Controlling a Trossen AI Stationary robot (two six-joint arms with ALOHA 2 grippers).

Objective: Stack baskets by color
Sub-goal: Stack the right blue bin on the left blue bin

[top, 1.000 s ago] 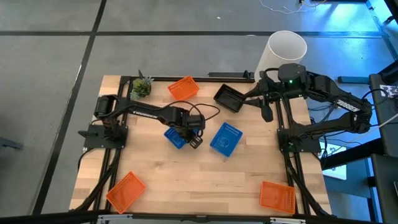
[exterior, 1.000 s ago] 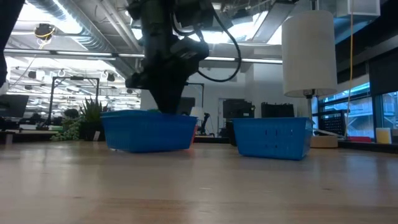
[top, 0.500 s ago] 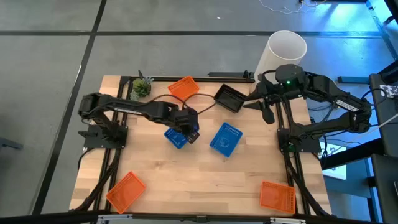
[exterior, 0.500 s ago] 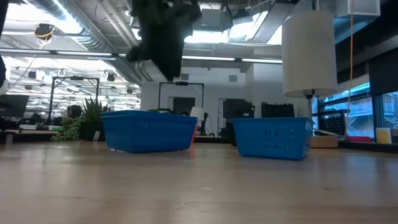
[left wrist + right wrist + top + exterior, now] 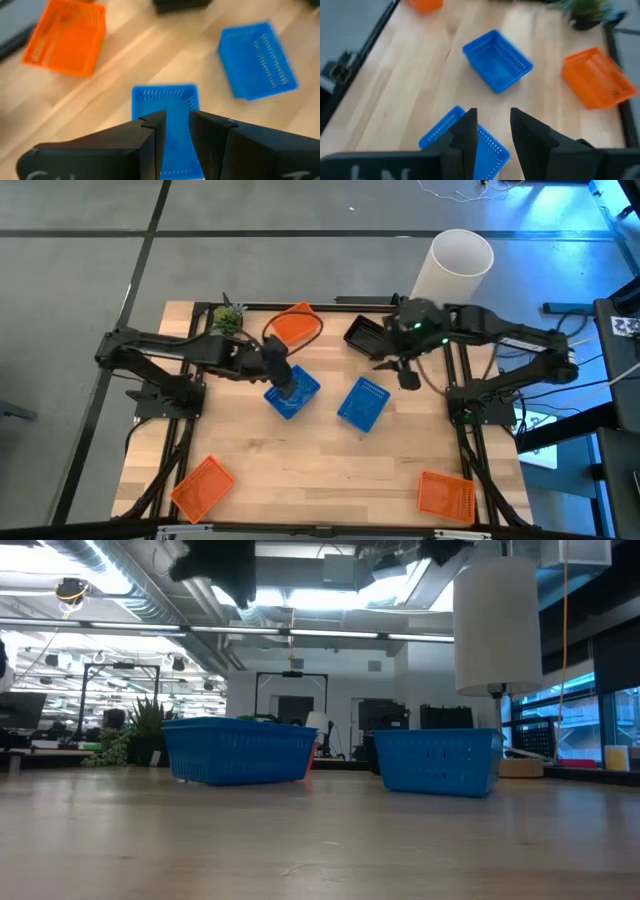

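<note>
Two blue baskets rest on their bases mid-table: one (image 5: 298, 398) (image 5: 165, 112) under my left gripper, the other (image 5: 363, 403) (image 5: 257, 59) to its right. My left gripper (image 5: 288, 386) (image 5: 175, 131) hangs open above the first, holding nothing. My right gripper (image 5: 410, 379) (image 5: 493, 131) is open in the air, over the table between the second blue basket and a black basket (image 5: 367, 337). Orange baskets lie at the far middle (image 5: 295, 323), near left (image 5: 203, 485) and near right (image 5: 445, 495).
A tall white cylinder (image 5: 460, 265) stands at the far right corner and a small green plant (image 5: 228, 320) at the far left. Bare wood lies along the near middle of the table (image 5: 320, 470).
My left gripper has risen out of the left blue basket and drawn back toward the table's left, tipping up; the basket stays on the table. My right gripper has come in from the far right toward the middle, sinking a little.
</note>
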